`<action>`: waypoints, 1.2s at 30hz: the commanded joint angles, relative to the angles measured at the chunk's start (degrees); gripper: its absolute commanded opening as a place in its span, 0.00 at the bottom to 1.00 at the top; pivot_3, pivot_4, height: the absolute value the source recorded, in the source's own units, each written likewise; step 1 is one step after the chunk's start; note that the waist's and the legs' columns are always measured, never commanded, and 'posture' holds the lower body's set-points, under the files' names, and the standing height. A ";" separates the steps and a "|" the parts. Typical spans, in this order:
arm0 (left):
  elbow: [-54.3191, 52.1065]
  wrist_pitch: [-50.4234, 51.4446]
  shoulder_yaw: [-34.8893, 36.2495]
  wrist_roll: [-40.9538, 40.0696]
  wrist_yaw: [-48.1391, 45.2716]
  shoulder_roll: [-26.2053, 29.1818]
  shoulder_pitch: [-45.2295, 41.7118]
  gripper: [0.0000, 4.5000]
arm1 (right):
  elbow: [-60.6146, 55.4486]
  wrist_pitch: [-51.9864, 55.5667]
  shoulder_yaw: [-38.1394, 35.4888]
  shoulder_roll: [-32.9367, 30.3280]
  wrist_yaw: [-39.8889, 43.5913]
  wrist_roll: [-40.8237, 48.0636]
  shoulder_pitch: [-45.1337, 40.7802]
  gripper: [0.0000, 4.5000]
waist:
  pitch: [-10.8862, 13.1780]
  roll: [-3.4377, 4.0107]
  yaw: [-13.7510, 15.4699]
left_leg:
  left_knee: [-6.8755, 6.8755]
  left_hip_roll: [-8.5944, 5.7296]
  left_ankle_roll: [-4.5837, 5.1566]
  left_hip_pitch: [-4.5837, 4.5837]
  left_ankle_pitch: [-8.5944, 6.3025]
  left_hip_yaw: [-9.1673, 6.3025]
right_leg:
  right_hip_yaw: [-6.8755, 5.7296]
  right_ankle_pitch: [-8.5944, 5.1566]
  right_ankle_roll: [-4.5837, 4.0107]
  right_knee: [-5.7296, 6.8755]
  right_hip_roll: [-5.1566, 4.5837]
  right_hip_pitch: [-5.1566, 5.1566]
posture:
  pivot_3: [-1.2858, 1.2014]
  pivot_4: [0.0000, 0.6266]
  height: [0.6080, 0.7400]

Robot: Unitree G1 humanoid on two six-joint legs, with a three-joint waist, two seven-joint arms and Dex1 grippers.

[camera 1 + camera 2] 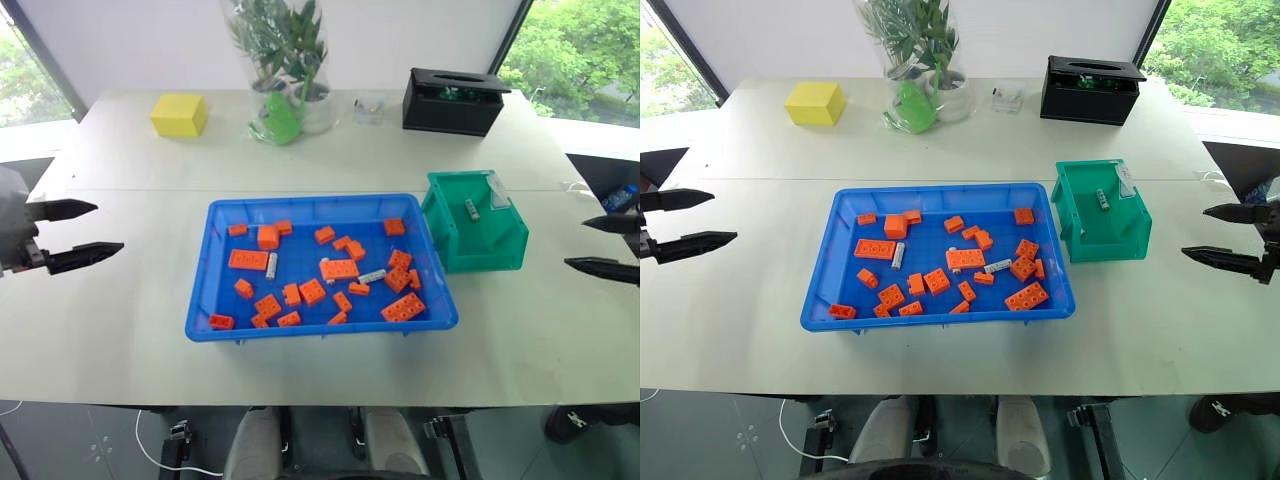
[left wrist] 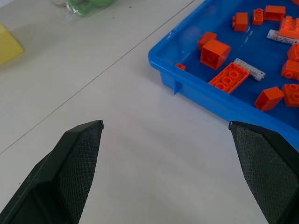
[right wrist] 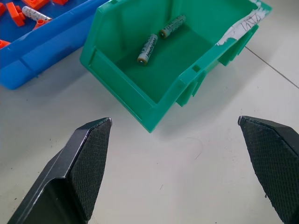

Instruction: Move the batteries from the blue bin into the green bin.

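The blue bin (image 1: 205,290) was a wide, shallow tray of glossy plastic with a rolled rim, sitting in the middle of a pale, matte surface (image 1: 120,340). Orange toy bricks (image 1: 338,269) lay scattered over its floor, blocky and studded. Among them lay slim silver-grey batteries: one battery (image 1: 271,265) lay beside a flat orange plate near the bin's left half, and another battery (image 1: 372,276) lay at a slant toward the right half. Just beside the blue bin's far right corner stood the green bin (image 1: 505,255), smaller, deeper, of teal plastic, with a strip of white tape on one wall. Two more batteries (image 3: 148,48) rested on its floor, close together and slightly angled to each other, metallic with darker printed bands.

The left hand (image 1: 70,233) hung over the bare surface well to the left of the blue bin, its two black fingers (image 2: 77,158) pointing inward toward the bin, spread wide and holding nothing. Their inner faces carried a fine cross-hatched grip texture. The right hand (image 1: 1225,236) mirrored it on the far side, right of the green bin, with its tapered fingers (image 3: 88,163) likewise wide apart and empty, aimed toward the green bin's outer wall.

At the back of the surface stood a yellow block (image 1: 179,114), a clear vase with a leafy plant (image 1: 285,60) and a black box (image 1: 452,100).
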 commanded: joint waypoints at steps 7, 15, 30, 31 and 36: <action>0.04 -1.13 1.52 -0.21 1.34 -0.06 -0.85 1.00 | -0.08 -1.02 -1.60 -0.84 -1.33 0.19 -1.04 0.99 | 0.00 0.00 0.02 | 0.01 0.00 0.00 0.00 0.00 0.01 | 0.00 0.00 0.00 0.01 0.00 0.00 | 0.52 0.24 0.97; 0.68 0.93 1.08 -1.24 1.28 -0.09 -2.05 1.00 | -0.74 2.06 -1.65 -1.30 -0.58 0.97 -0.92 0.99 | 0.00 0.00 0.01 | 0.01 -0.02 0.00 0.00 0.00 0.02 | 0.00 0.00 0.01 0.02 0.00 0.00 | 0.52 0.24 0.97; -19.47 7.71 2.97 -8.01 -0.78 -2.28 5.01 1.00 | -5.56 5.99 2.94 1.69 -3.44 0.51 -14.95 0.99 | 0.06 0.10 -0.77 | 0.09 0.00 0.00 0.06 0.00 0.02 | 0.18 0.01 0.02 0.14 -0.02 -0.04 | 0.52 0.24 0.97; -21.59 8.59 3.21 -8.80 -0.54 -2.55 5.84 1.00 | -6.59 6.81 3.56 2.12 -3.28 0.51 -16.23 0.99 | 0.08 0.09 -1.06 | 0.09 0.00 0.00 0.05 0.01 0.00 | 0.19 0.01 0.02 0.17 -0.02 -0.05 | 0.52 0.24 0.97; -31.15 11.98 0.92 -12.43 0.82 -3.73 7.27 1.00 | -22.08 17.62 9.49 9.04 -4.11 3.58 -24.01 0.99 | 0.08 0.07 -1.55 | 0.09 -0.02 -0.01 0.09 0.01 -0.13 | 0.15 0.01 0.02 0.50 0.06 -0.16 | 0.52 0.24 0.97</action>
